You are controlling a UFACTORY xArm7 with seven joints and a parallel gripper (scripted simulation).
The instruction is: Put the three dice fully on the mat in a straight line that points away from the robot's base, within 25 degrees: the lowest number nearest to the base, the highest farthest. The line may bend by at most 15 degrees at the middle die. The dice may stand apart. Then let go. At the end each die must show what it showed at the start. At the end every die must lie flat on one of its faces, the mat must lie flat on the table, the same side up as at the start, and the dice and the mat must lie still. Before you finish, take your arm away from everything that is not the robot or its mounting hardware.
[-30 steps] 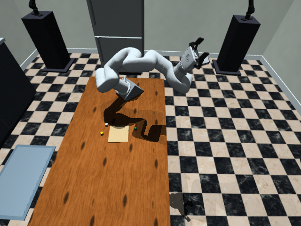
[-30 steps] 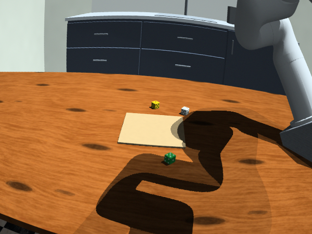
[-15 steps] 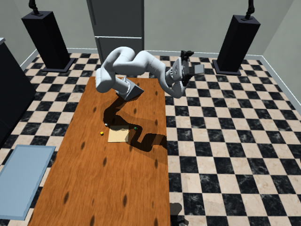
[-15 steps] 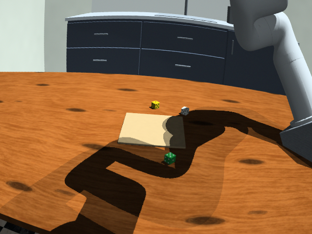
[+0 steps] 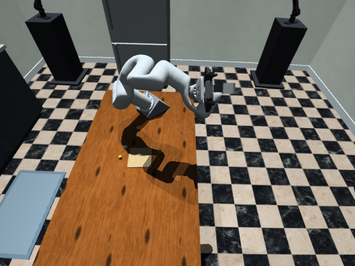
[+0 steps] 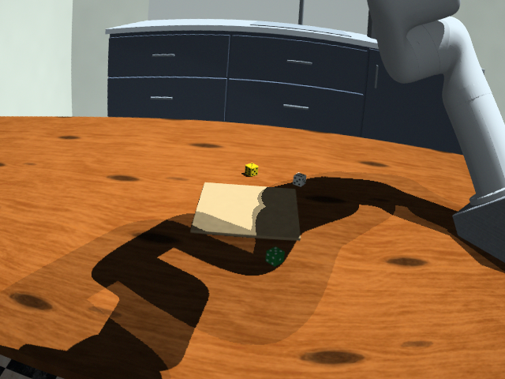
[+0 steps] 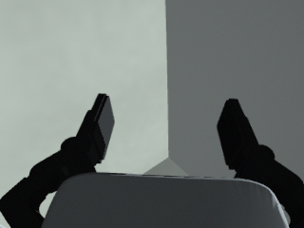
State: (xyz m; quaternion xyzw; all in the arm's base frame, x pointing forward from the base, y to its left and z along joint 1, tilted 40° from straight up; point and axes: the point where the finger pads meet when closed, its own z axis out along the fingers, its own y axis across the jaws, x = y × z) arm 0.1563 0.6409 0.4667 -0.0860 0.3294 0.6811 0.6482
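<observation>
the gripper (image 5: pixel 208 89) hangs wide open and holds nothing, out past the table (image 5: pixel 114 217) edge over the checkered floor (image 5: pixel 272 172), and its fingers face only bare wall. the tan mat (image 6: pixel 228 205) lies flat on the table, half under the arm's shadow, and all three dice stand off it: the yellow die (image 6: pixel 251 169) and the white die (image 6: pixel 299 179) just beyond its far edge, the green die (image 6: pixel 274 256) near its front edge, in shadow. two black pillars (image 5: pixel 279 51) and a grey fridge (image 5: pixel 137 31) stand behind the arm's base (image 5: pixel 160 110), well apart from the dice.
</observation>
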